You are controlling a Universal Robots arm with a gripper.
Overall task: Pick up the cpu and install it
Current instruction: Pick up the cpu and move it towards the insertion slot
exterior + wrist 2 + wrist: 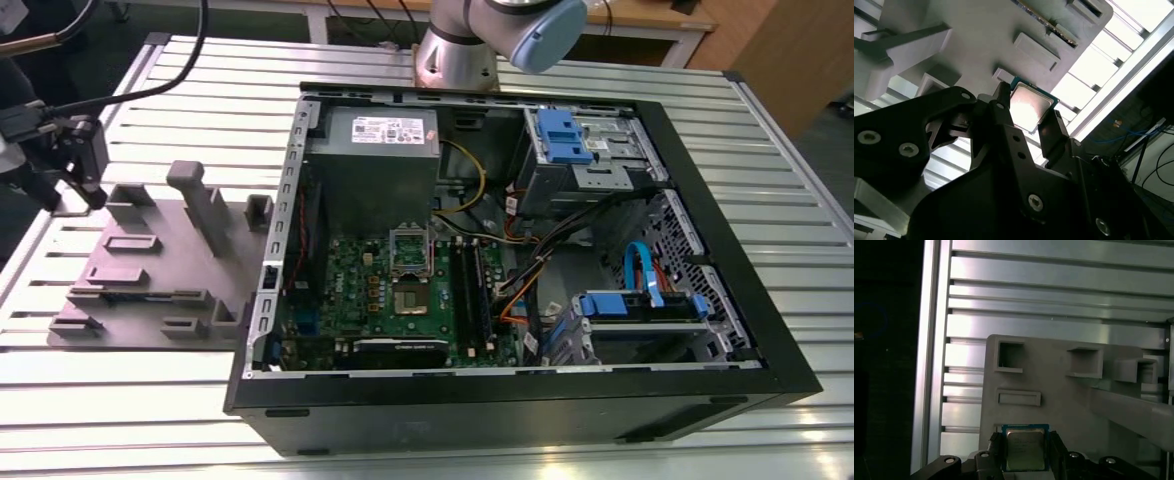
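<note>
The cpu [1029,106] [1025,450] is a small square chip with a silvery top and a green rim. It sits between the two black fingers of my gripper [1028,114] [1025,452], whose jaws press against its opposite edges over the grey plastic fixture [1054,385]. In the exterior view my gripper [74,188] hangs at the far left, over the left end of the fixture [147,265]. The green motherboard [360,290] lies inside the open computer case [747,330], and its square socket [411,298] with a dark centre faces up.
Upright posts and blocks [200,200] rise from the grey fixture. The slatted aluminium table [187,90] carries everything. Inside the case are a power supply [380,140], blue drive brackets [561,135] and loose cables [534,270]. The arm's base [461,55] stands behind the case.
</note>
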